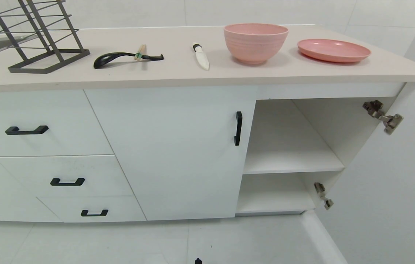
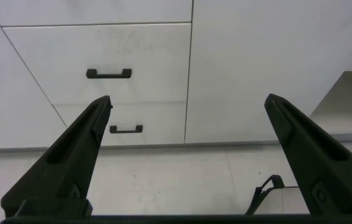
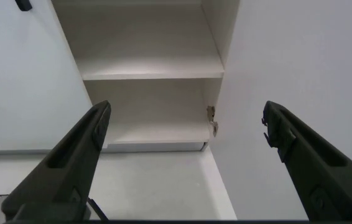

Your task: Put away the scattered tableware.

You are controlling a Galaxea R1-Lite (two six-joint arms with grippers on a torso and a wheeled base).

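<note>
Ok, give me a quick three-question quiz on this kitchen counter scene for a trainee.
1. True or false: the pink bowl stands beside the pink plate, not on it.
2. Which part of the cabinet is open? A) top drawer B) right-hand door C) bottom drawer
3. Which utensil lies nearest the bowl?
Key: 1 true; 2 B; 3 the white-bladed knife.
</note>
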